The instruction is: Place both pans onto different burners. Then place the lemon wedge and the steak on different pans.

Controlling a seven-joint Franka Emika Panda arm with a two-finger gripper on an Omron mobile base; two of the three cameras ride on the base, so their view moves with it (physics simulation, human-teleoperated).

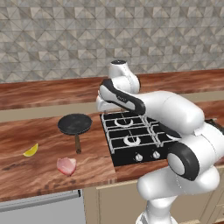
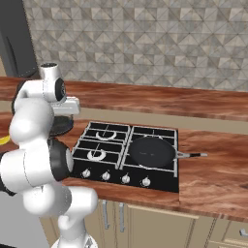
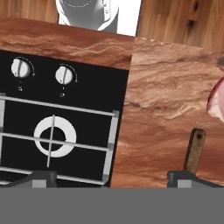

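Note:
One black pan point(image 1: 75, 124) with a thin brown handle point(image 1: 78, 143) lies on the wooden counter left of the cooktop point(image 1: 117, 154). The other pan point(image 2: 151, 151) rests on the front right burner, its handle pointing right. The yellow lemon wedge point(image 1: 30, 151) and the pink steak point(image 1: 66, 166) lie on the counter in front of the first pan. My gripper point(image 3: 113, 179) hangs open and empty above the cooktop's left edge. In the hand view the brown handle's tip point(image 3: 194, 151) rises beside one fingertip point(image 3: 183, 178), and the steak point(image 3: 216, 100) shows at the right edge.
The front left burner point(image 3: 54, 136) and the back left burner point(image 2: 105, 135) are bare. Silver knobs point(image 3: 65, 75) line the cooktop's front. A tiled wall and a raised wooden ledge point(image 1: 52, 94) run behind the counter. My own arm hides the cooktop's right half in the left base view.

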